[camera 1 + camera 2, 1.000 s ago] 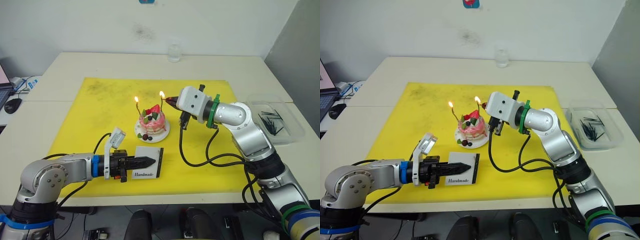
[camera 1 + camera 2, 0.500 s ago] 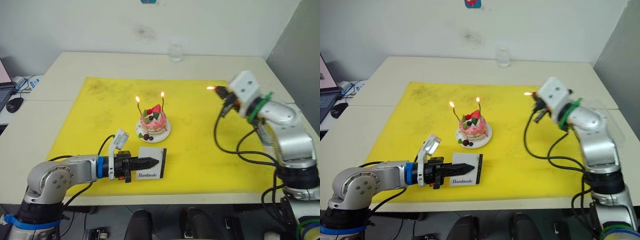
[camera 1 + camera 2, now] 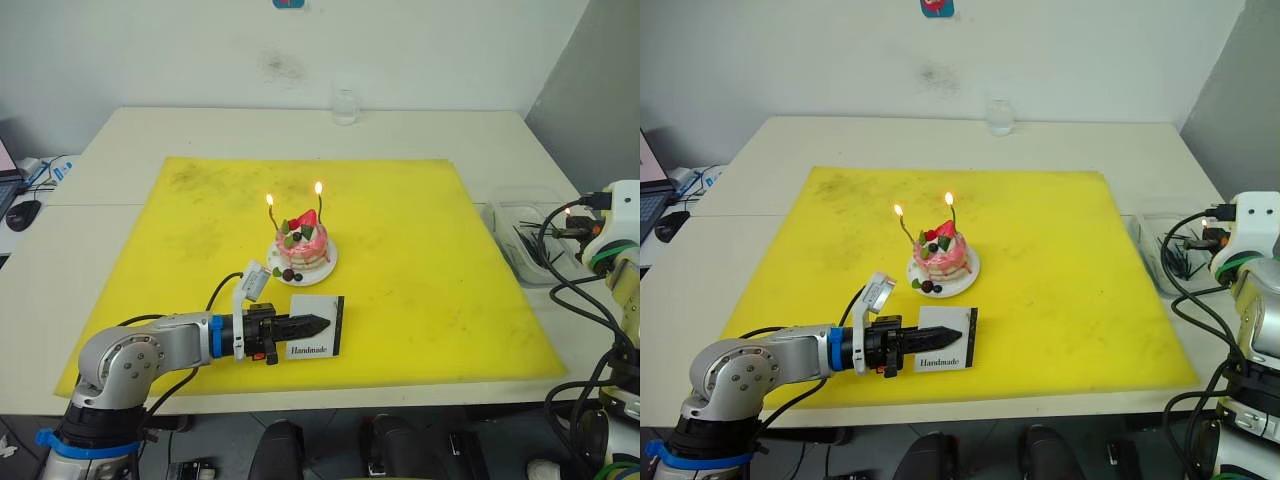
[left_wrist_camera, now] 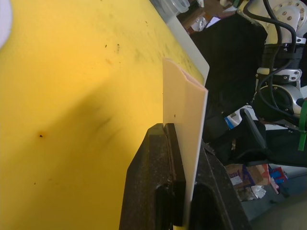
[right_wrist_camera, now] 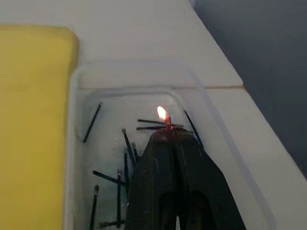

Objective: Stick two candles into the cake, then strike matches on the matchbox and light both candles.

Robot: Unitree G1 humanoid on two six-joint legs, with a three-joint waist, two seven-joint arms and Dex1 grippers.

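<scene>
Bright even indoor light, soft shadows, wrist views dimmer and slightly blurred

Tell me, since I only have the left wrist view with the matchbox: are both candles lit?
Observer: Yes, both candles carry flames, standing in the cake.
Operator: Where is the right gripper?
Observer: The right gripper is above the clear tray beside the mat, shut on a burning match.
Operator: Anything under that flame?
Observer: Several spare matches lie loose in the tray below it.
</scene>
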